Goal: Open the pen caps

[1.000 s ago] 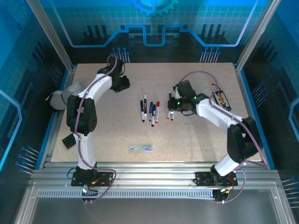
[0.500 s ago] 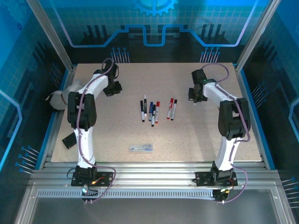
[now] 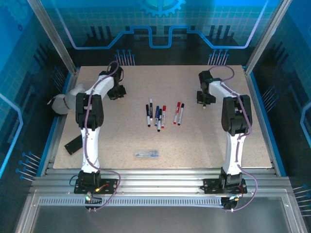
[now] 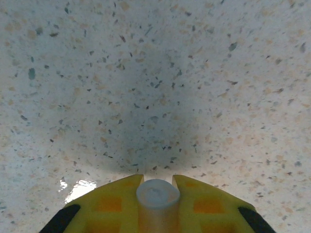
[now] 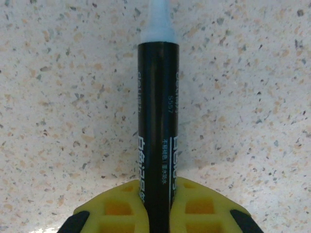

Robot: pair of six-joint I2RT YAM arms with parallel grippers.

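Bare table (image 3: 121, 141) surrounds the pens (image 3: 156, 115). Left claw (image 4: 158, 180) grips a white cap (image 4: 157, 195); right claw (image 5: 158, 187) a black pen (image 5: 158, 107), bottom hidden.

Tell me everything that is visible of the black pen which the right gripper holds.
The black pen is a slim, glossy, plastic-looking barrel with white printed characters along it. Its far end narrows into a pale grey-white section that runs out of the right wrist picture. The right gripper is shut on its near part, yellow fingers pressing both sides. It points straight away from the wrist camera, over the speckled table; whether it touches the table I cannot tell.
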